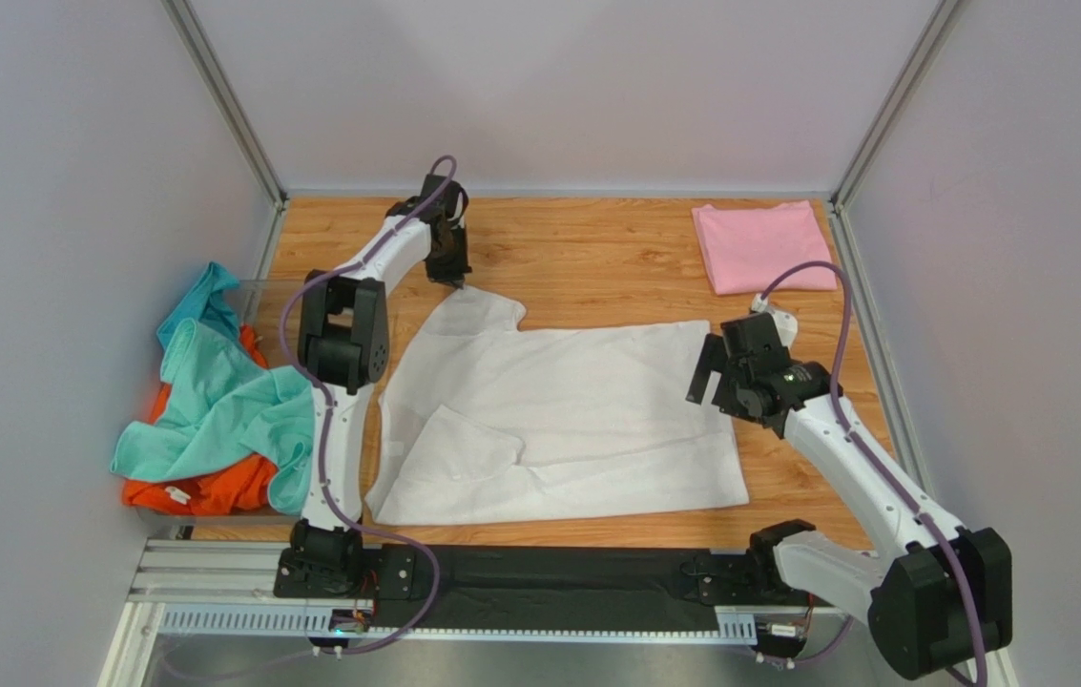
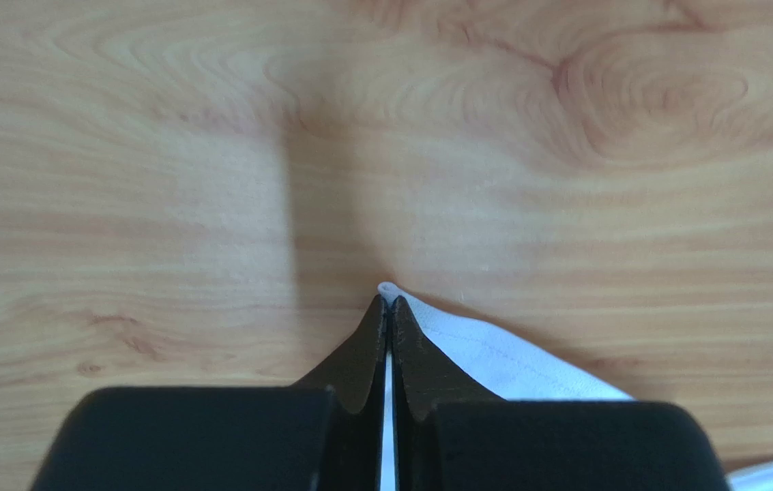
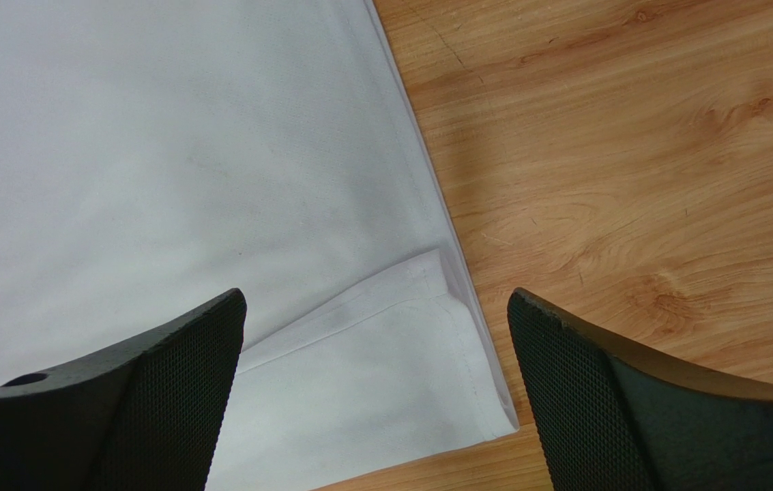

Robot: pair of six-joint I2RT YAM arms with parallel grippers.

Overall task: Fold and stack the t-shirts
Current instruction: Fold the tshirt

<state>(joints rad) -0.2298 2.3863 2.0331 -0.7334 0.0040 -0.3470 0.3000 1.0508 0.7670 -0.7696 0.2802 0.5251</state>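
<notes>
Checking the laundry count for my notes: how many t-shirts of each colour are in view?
white t-shirt: 1
pink t-shirt: 1
teal t-shirt: 1
orange t-shirt: 1
Total: 4, though the crumpled teal and orange heap may hide more.

In my stock: table, grained wood, smooth satin finish; white t-shirt, soft matt cloth, stitched hem; pink t-shirt, matt cloth; my right gripper, black fingers finely dimpled, matt; my left gripper, black fingers smooth, faint sheen.
</notes>
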